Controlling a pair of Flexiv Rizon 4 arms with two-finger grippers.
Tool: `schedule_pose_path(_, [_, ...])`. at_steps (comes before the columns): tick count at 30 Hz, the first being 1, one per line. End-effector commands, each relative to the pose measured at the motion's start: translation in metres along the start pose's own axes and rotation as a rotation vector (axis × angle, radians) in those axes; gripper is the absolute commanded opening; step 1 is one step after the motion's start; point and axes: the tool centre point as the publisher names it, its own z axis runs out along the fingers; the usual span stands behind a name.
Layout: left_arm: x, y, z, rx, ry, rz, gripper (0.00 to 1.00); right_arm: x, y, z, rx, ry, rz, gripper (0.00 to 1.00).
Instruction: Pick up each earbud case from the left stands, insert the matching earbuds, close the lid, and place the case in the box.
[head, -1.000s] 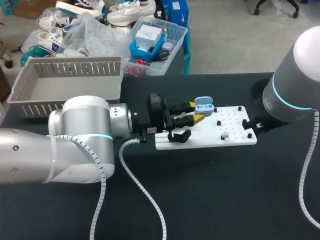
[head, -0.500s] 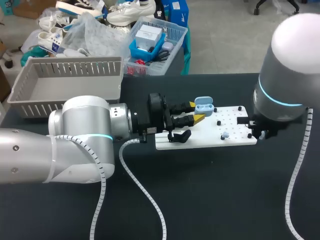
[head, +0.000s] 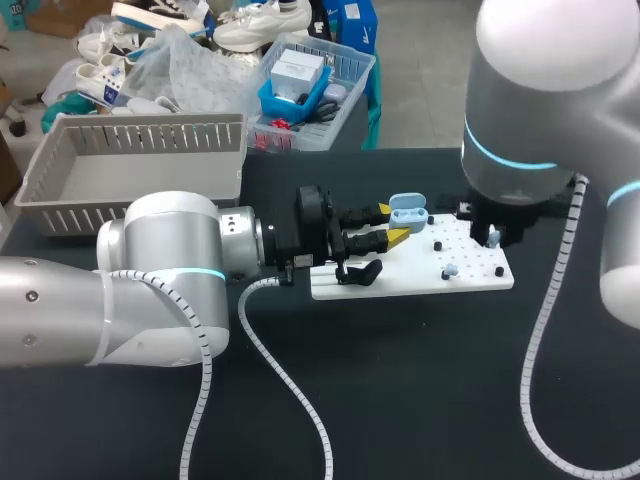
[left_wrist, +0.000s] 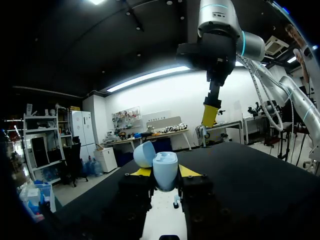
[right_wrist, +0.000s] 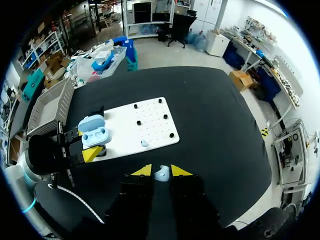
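Note:
My left gripper (head: 392, 224) is shut on a light blue earbud case (head: 407, 213) with its lid standing open, held over the middle of the white peg board (head: 470, 280). In the left wrist view the case (left_wrist: 165, 167) sits between the yellow tips. One pale blue earbud (head: 451, 270) lies on the board. My right gripper (right_wrist: 161, 171) hangs high above the board's right part, shut on a second pale earbud (right_wrist: 161, 174). From there the open case (right_wrist: 95, 135), the board (right_wrist: 135, 127) and the lying earbud (right_wrist: 144, 143) are below and ahead.
A grey slatted basket (head: 130, 160) stands at the table's back left corner. A black stand (head: 360, 272) sits on the board's left end and several black pegs (head: 499, 270) stick up from it. Dark tabletop lies in front of the board.
My right arm has lifted and moved left from the board's right end to above the board's right part, carrying the earbud. The left arm and the case have stayed still.

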Motion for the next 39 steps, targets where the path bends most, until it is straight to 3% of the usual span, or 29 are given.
schedule_pose_path(1, [0.001, -0.001, 0.0, -0.004, -0.001, 0.001, 0.0, -0.008, 0.013, -0.009, 0.039, 0.03, 0.032, 0.0])
schedule_pose_path(8, [0.001, -0.001, 0.0, -0.004, -0.001, 0.001, 0.0, -0.021, 0.029, -0.018, 0.026, 0.061, 0.114, 0.0])
schedule_pose_path(20, [0.001, -0.001, 0.0, -0.004, -0.001, 0.001, 0.0, -0.038, 0.062, -0.033, 0.03, 0.014, 0.13, 0.0])
schedule_pose_path(28, [0.001, -0.001, 0.0, -0.004, -0.001, 0.001, 0.0, -0.039, 0.077, -0.025, 0.08, -0.008, 0.173, 0.0])
schedule_pose_path(39, [0.001, -0.001, 0.0, -0.004, -0.001, 0.001, 0.0, -0.04, 0.087, -0.014, 0.081, 0.003, 0.176, 0.0])
